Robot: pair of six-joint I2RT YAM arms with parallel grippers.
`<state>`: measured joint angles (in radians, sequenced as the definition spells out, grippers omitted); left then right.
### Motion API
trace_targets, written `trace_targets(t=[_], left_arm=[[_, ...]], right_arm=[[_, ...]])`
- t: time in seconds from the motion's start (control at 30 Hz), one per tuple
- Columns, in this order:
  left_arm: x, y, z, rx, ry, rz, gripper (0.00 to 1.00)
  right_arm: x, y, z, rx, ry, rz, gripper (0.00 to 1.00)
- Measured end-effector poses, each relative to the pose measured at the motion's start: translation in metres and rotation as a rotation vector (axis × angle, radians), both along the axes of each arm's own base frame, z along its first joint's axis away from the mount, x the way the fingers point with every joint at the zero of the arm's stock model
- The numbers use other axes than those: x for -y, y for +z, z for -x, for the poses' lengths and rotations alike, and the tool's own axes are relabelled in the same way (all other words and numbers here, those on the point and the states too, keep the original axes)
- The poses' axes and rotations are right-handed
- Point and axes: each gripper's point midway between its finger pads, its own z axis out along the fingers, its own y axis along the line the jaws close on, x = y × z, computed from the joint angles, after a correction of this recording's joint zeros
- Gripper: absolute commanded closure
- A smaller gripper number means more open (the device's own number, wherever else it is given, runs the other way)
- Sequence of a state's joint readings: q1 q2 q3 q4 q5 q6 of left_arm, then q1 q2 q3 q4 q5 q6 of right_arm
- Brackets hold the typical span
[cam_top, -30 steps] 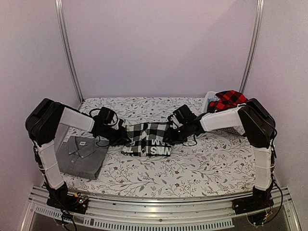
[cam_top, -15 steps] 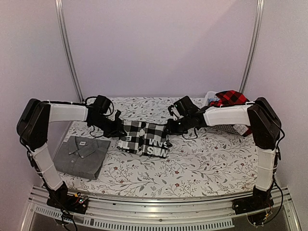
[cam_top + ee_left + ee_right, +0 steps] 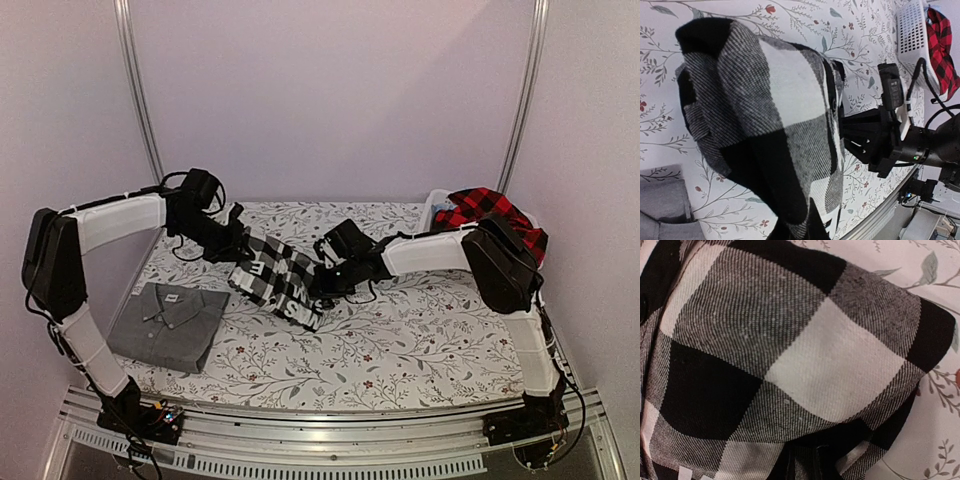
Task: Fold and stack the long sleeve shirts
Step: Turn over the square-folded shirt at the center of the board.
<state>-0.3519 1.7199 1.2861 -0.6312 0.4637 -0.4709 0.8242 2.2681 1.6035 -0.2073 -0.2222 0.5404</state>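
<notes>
The black-and-white check shirt (image 3: 277, 281) is folded into a bundle and hangs tilted between my two grippers above the floral cloth. My left gripper (image 3: 236, 246) is shut on its far left end; cloth covers most of the fingers in the left wrist view (image 3: 797, 226). On its near right end my right gripper (image 3: 324, 281) is shut, with cloth pinched between the fingers (image 3: 803, 462). The shirt (image 3: 790, 350) fills the right wrist view. A folded grey collared shirt (image 3: 169, 324) lies flat at the near left. The red-and-black check shirt (image 3: 486, 207) sits heaped in the basket.
A white plastic basket (image 3: 436, 206) stands at the far right corner, also seen in the left wrist view (image 3: 912, 35). The table cover (image 3: 400, 340) is a white floral cloth. Metal frame posts (image 3: 140, 100) rise at both back corners.
Both arms have swung left, carrying the check shirt with them. The shirt now hangs tilted, and the right jaws have closed tighter on it.
</notes>
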Motion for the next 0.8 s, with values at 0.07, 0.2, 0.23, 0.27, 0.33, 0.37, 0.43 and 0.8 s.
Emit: trace_targets(t=[0.07, 0.2, 0.23, 0.27, 0.33, 0.37, 0.43, 0.8], left_arm=[[0.001, 0.014, -0.003, 0.018, 0.002, 0.011, 1.0], [0.009, 0.041, -0.007, 0.04, 0.009, 0.066, 1.0], [0.013, 0.047, -0.007, 0.042, 0.011, 0.082, 1.0], [0.016, 0.054, -0.008, 0.046, 0.016, 0.102, 1.0], [0.026, 0.066, -0.011, 0.055, 0.021, 0.148, 1.0], [0.033, 0.071, -0.011, 0.059, 0.021, 0.175, 1.0], [0.048, 0.076, -0.01, 0.054, 0.013, 0.215, 1.0], [0.091, 0.033, -0.024, -0.063, -0.004, 0.238, 1.0]], right_arm=[[-0.016, 0.004, 0.001, -0.007, 0.016, -0.046, 0.86], [-0.054, 0.015, 0.003, -0.012, 0.067, -0.178, 0.83], [-0.064, 0.018, 0.003, -0.012, 0.083, -0.214, 0.81], [-0.078, 0.024, 0.002, -0.01, 0.103, -0.262, 0.8], [-0.103, 0.034, 0.002, -0.011, 0.148, -0.353, 0.78], [-0.118, 0.058, -0.002, 0.012, 0.179, -0.428, 0.77], [-0.137, 0.05, 0.001, -0.007, 0.219, -0.482, 0.75], [-0.126, 0.01, 0.02, -0.115, 0.264, -0.548, 0.6]])
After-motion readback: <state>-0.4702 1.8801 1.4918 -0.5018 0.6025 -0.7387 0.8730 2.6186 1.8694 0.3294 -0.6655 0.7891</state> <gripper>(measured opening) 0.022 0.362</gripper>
